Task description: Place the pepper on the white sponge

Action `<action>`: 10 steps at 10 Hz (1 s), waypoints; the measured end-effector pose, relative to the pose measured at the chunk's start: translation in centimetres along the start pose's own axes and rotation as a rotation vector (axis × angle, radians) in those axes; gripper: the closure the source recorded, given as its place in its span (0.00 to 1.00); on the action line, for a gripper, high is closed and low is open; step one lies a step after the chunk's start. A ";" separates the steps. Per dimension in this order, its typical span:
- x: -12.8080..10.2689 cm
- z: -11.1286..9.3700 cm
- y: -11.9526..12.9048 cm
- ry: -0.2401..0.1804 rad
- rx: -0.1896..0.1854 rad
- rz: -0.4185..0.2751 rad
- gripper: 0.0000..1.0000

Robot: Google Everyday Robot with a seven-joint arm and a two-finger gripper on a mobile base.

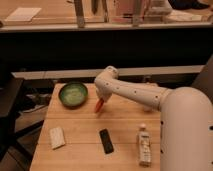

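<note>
Light wooden plank table (80,125), clock directions taken from its centre. White jointed robot arm (135,92), reaching in from 3 o'clock, wrist bent downward, probably to carry its load just clear of the boards. Round green bowl (73,94) at 10 o'clock. White plastic bottle (144,145) at 5 o'clock. Flat white rectangular sponge (57,137) at 7 o'clock, well apart from the load. Black rectangular block (106,141) at 6 o'clock. Gripper (101,100) near centre, clasping slender orange-red pepper (99,106). Long axis steeply tilted: tapered tip down toward 7 o'clock, upper end hidden in the grip.
</note>
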 end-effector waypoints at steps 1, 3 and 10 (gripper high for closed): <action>-0.1 0.0 -0.3 0.003 0.000 -0.009 0.96; 0.0 0.0 -0.4 0.008 0.001 -0.029 0.96; -3.0 0.1 -3.9 0.032 0.008 -0.162 0.96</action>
